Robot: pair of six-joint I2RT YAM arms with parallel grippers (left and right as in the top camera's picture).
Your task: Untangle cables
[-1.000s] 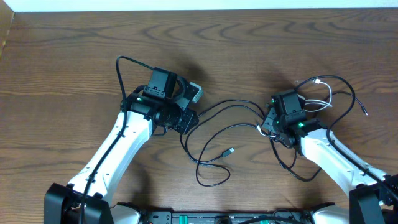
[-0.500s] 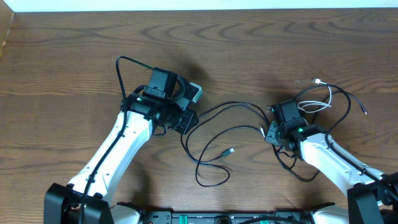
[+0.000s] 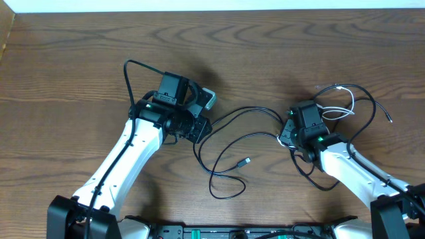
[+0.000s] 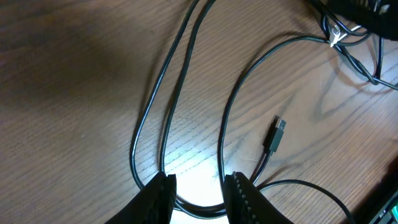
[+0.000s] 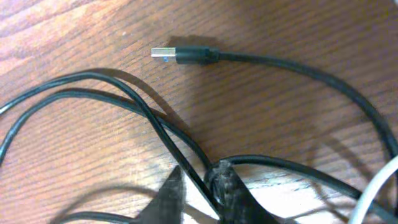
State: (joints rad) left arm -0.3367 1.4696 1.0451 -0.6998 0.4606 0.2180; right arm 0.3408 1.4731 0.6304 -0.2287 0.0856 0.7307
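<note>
Early: cables [image 5: 196,56] knotted near R gripper [image 5: 200,183], clamped on 1 strand; L gripper [image 4: 199,186] slightly agape, above cables, no grip.

- This looks like a robotics lab or test bench, not a home or a shop.
- Two white-and-black jointed robot arms, one on the left [image 3: 126,159] and one on the right [image 3: 352,169], stand at one dark brown wood-grain table [image 3: 66,66].
- Both arms rise from a black mounting rail with small green parts [image 3: 219,233] at the near edge of the table.
- Small green lights glow on both arms.
- Only thin black and white cables with plug ends [image 5: 199,56] lie loose on the table, like practice material.
- Behind the far edge there is only a plain white strip [image 3: 199,5].
</note>
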